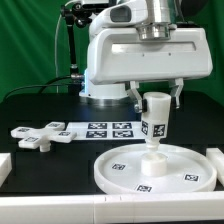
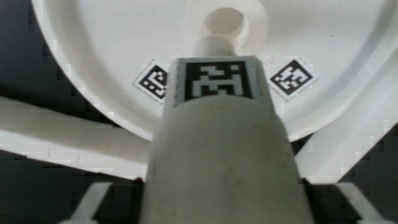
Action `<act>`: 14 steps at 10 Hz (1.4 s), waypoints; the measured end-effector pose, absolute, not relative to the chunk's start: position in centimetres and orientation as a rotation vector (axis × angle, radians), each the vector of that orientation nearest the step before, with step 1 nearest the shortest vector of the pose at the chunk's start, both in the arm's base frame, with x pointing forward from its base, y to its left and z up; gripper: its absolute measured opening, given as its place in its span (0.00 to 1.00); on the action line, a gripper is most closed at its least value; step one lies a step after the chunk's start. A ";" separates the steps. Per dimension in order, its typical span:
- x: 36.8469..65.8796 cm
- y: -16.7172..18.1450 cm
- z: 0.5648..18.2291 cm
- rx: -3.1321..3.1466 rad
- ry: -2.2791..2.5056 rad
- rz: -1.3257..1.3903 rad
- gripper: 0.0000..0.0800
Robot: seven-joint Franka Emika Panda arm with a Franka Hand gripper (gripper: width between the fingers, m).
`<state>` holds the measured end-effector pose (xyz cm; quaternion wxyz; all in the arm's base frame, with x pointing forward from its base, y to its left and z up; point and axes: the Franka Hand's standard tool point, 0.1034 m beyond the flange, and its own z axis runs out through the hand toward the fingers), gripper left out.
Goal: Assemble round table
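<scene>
Right now the leg point(image 1: 154, 125) stands upright at the centre of the disc point(image 1: 112, 172), lower right of the exterior view, jaws straddling its top, clamped on it; likely leg-fitting, next twist it home, then fetch the foot point(image 1: 36, 135) at middle left.

We looked through the exterior camera from the front of the table, somewhat above it, facing the arm point(image 1: 140, 55) head-on from a middling distance. In its frame we found the arm at twelve o'clock, the marker board point(image 1: 108, 128) near the centre, the foot point(image 1: 40, 134) at nine o'clock and the disc point(image 1: 110, 172) at five o'clock. Through the wrist camera we looked steeply down along the leg point(image 1: 155, 122), so near that it filled much of the picture. Both views shared the leg and the disc beneath it.
</scene>
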<state>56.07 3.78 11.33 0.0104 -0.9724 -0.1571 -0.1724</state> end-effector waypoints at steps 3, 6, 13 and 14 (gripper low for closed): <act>56.0 3.7 11.1 -3.036 -0.487 -0.530 0.51; 55.5 3.7 10.0 -3.035 -0.473 -0.472 0.51; 55.8 4.3 9.2 -3.030 -0.512 -0.510 0.51; 55.8 4.1 8.9 -3.031 -0.523 -0.511 0.51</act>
